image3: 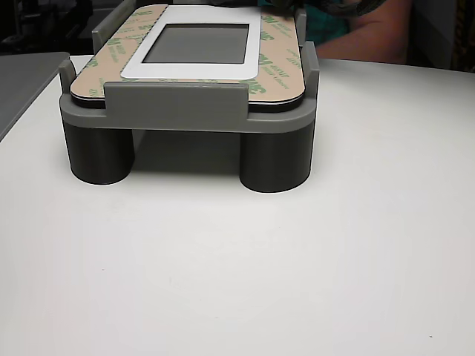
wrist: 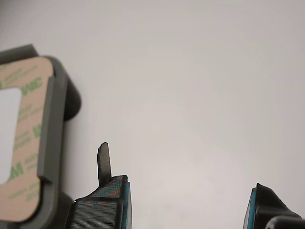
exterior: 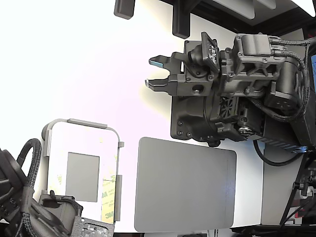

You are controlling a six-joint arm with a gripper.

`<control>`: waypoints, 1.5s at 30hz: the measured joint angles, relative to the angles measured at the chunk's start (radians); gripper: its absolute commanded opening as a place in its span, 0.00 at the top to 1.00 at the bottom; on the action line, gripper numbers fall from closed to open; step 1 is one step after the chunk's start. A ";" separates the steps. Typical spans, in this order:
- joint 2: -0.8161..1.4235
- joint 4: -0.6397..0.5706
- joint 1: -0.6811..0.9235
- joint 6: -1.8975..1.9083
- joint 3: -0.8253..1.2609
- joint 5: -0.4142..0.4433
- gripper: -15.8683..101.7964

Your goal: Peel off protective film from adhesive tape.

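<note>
We are looking at a plain white table (exterior: 98,59), brightly lit, with dark equipment crowding its edges. One grey holder (image3: 185,119) is standing on round legs, carrying one plate bordered by yellow protective film (image3: 119,46) with green print. One grey pad (exterior: 185,185) is lying beside it. Our gripper (exterior: 154,73) is hovering well apart, jaws spread, holding nothing.

Robotics lab bench, white table (exterior: 89,59), grey fixture (image3: 185,111), cabled arm (exterior: 237,94)
</note>
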 measured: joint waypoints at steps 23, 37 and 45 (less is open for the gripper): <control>0.000 0.005 0.041 0.002 -0.021 0.037 0.31; -0.175 0.091 0.196 -0.327 -0.287 -0.008 0.95; -0.308 0.081 0.337 -0.764 -0.356 0.072 0.95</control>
